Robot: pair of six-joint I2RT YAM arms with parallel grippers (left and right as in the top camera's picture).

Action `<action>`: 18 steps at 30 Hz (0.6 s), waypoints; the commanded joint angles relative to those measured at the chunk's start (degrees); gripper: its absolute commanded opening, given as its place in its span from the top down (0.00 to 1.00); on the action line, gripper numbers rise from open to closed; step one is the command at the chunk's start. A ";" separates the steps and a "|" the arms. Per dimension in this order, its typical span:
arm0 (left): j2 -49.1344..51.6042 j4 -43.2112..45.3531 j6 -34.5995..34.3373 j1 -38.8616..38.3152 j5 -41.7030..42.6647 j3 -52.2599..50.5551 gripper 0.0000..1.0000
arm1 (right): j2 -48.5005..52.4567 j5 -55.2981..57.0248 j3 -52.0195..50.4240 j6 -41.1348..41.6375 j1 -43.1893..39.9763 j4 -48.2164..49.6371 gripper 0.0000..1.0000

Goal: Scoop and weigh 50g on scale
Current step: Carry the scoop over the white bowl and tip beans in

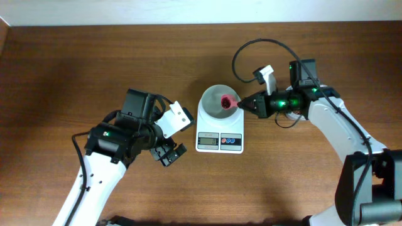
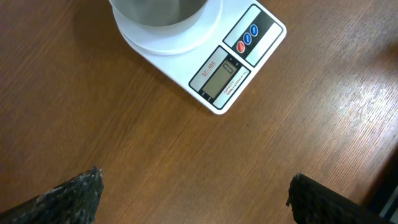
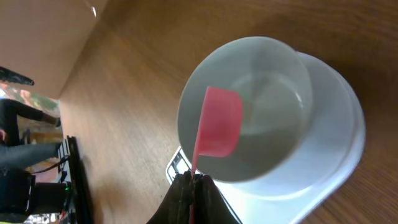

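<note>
Right tool (image 1: 242,105) pinching pink scoop (image 1: 227,101) over bowl (image 1: 212,105); scale (image 1: 220,142) beneath.

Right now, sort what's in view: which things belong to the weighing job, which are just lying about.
Job: scale, bowl on it, pink scoop, right claw gripping the scoop.
Not in the job: black cable on the right arm, left claw open and empty.

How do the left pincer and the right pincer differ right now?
The left pincer stands wide open and empty; the right pincer is shut on the handle of the pink scoop. The left one hovers over bare table beside the scale; the right one holds its scoop over the white bowl. Both are black.
</note>
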 commanded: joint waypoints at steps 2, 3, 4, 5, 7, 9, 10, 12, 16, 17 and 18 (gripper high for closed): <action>-0.57 0.09 0.87 0.39 0.22 0.83 0.01 | -0.94 0.48 0.57 -1.11 1.40 1.05 0.96; -0.57 0.09 0.87 0.39 -0.04 0.83 0.01 | -0.94 0.48 0.57 -1.11 1.40 1.16 0.96; -0.57 0.13 0.87 0.39 0.02 0.83 0.01 | -0.94 0.46 0.57 -1.05 1.40 1.07 0.96; -0.57 0.11 0.87 0.39 0.02 0.83 0.01 | -0.94 0.46 0.57 -1.07 1.40 1.03 0.96; -0.57 0.09 0.87 0.39 0.04 0.81 0.01 | -0.94 0.46 0.57 -1.09 1.40 1.14 0.96; -0.57 0.00 0.92 0.39 1.31 0.83 0.01 | -0.94 0.48 0.61 -1.11 1.40 1.18 0.96; -0.57 -0.15 0.92 0.39 2.49 0.83 0.01 | -0.94 0.48 0.61 -1.11 1.40 1.16 0.96; -0.92 -2.08 1.64 0.39 2.62 0.83 0.01 | -0.94 0.48 0.61 -1.11 1.40 1.16 0.96; -2.99 -4.63 2.21 0.39 2.62 1.38 0.01 | -0.94 0.50 0.61 -1.11 1.40 1.16 0.96; -3.98 -5.01 2.21 0.39 2.60 2.19 0.01 | -0.94 0.50 0.61 -1.11 1.40 1.16 0.96; -4.61 -5.01 2.21 0.39 2.60 2.56 0.01 | -0.94 0.87 0.61 -1.11 1.40 1.16 0.96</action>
